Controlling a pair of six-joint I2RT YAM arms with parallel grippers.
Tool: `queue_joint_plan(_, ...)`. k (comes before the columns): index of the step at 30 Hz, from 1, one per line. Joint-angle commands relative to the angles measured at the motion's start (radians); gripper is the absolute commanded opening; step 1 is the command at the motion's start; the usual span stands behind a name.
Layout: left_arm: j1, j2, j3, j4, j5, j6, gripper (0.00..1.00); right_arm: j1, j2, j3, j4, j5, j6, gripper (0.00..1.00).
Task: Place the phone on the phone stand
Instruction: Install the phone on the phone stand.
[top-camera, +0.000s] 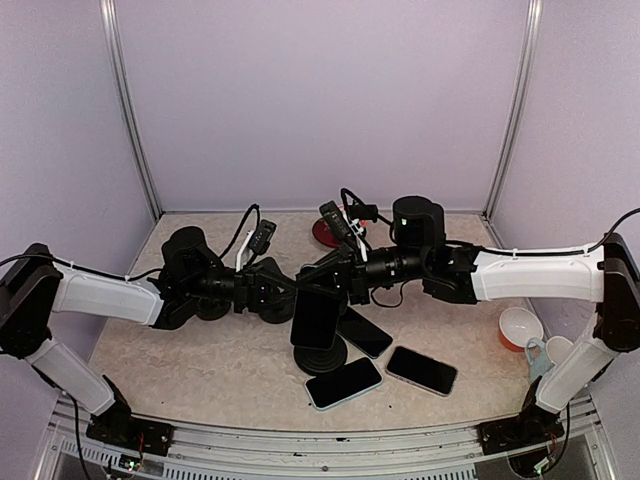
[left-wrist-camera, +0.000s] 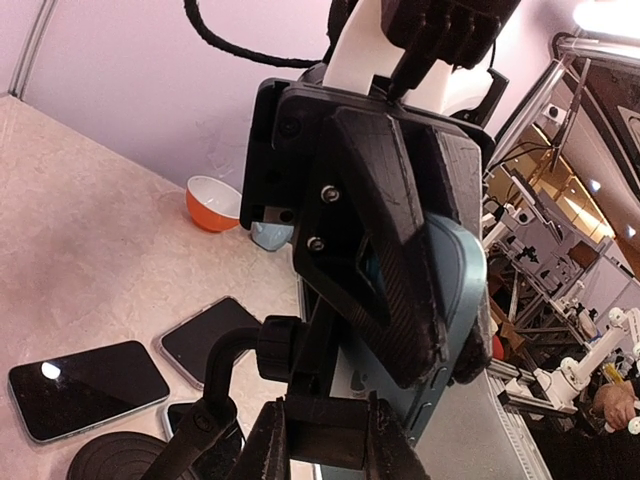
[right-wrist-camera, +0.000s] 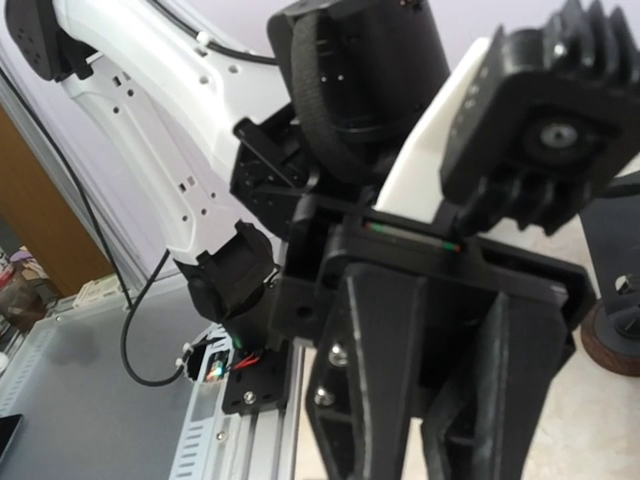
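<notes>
The phone (top-camera: 314, 320), with a dark screen and a blue back (left-wrist-camera: 455, 300), stands upright against the cradle of the black phone stand (top-camera: 322, 357). My right gripper (top-camera: 328, 283) is shut on the phone's front and back, and its black fingers (left-wrist-camera: 390, 260) show in the left wrist view. My left gripper (top-camera: 283, 300) is shut on the stand's cradle bracket (left-wrist-camera: 325, 425), just above the stand's bent arm (left-wrist-camera: 225, 365) and round base (left-wrist-camera: 115, 460). The right wrist view shows only the left arm's gripper body (right-wrist-camera: 430, 250) up close; the phone is hidden there.
Three other phones lie flat by the stand's base (top-camera: 365, 332) (top-camera: 343, 383) (top-camera: 421, 370). An orange-and-white bowl (top-camera: 520, 328) and a pale cup (top-camera: 540, 352) sit at the right. A red object (top-camera: 325, 232) lies behind the grippers.
</notes>
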Motion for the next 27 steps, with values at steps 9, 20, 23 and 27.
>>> queue_joint_plan(9,0.034,-0.074,-0.024,0.083,0.046,0.022,0.00,-0.065,-0.042,-0.052,-0.116,0.095,-0.005,0.00)
queue_joint_plan(20,0.045,-0.082,-0.031,0.081,0.027,0.024,0.00,-0.087,-0.051,-0.048,-0.207,0.147,-0.013,0.00)
queue_joint_plan(23,0.045,-0.082,-0.028,0.077,0.026,0.023,0.00,-0.094,-0.038,-0.047,-0.220,0.164,-0.002,0.00)
queue_joint_plan(27,0.046,-0.080,-0.028,0.076,0.026,0.025,0.00,-0.096,0.006,-0.024,-0.254,0.179,0.004,0.00)
